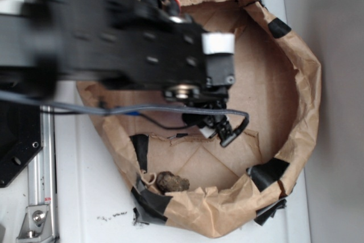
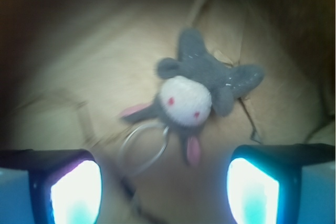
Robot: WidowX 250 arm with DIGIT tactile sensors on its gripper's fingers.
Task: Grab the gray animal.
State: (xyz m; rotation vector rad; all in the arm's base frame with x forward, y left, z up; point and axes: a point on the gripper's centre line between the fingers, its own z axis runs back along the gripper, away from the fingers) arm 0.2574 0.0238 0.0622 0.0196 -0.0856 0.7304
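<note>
The gray animal (image 2: 202,85) lies flat on the brown paper floor in the wrist view, cream face with red dot eyes turned up, pink-lined ears spread, and a pale loop (image 2: 144,148) beside its head. It sits just ahead of my gripper (image 2: 164,190), slightly right of centre. The two fingers (image 2: 76,192) stand wide apart with nothing between them. In the exterior view the gripper (image 1: 222,126) hangs inside the paper basin (image 1: 301,83), and the arm hides the toy.
A small brown lumpy object (image 1: 172,182) rests against the basin's near wall. Black tape patches (image 1: 267,173) hold the crumpled paper rim, which rises all around. A metal rail (image 1: 40,197) and black base plate stand at the left on the white table.
</note>
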